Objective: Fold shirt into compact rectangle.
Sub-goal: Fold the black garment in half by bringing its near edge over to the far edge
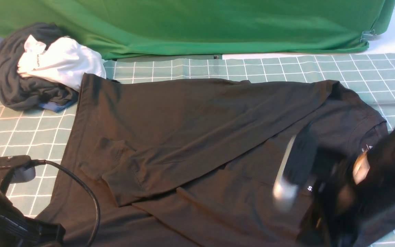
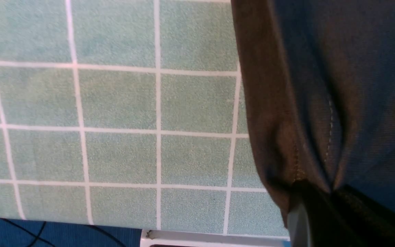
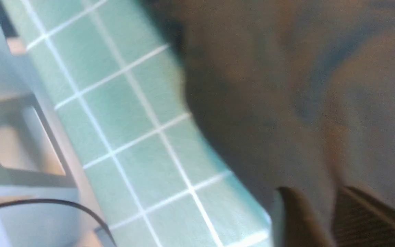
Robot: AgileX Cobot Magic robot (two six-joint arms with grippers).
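The black shirt (image 1: 190,123) lies spread over the green grid mat (image 1: 218,67), with one sleeve folded across its body. Its neck label (image 1: 364,149) shows at the right, beside the collar. My left gripper (image 2: 331,188) is shut on the shirt's stitched hem, at the near left corner of the cloth. My right gripper (image 3: 334,195) is motion-blurred and is opening above the shirt near the collar end. In the front view the right arm (image 1: 372,192) is a dark blur over the shirt's right side, hiding most of the chest print.
A pile with a dark grey garment (image 1: 15,85) and a white garment (image 1: 63,61) sits at the back left. A green cloth backdrop (image 1: 197,24) closes the far side. A black cable (image 1: 81,185) loops over the shirt's near left part.
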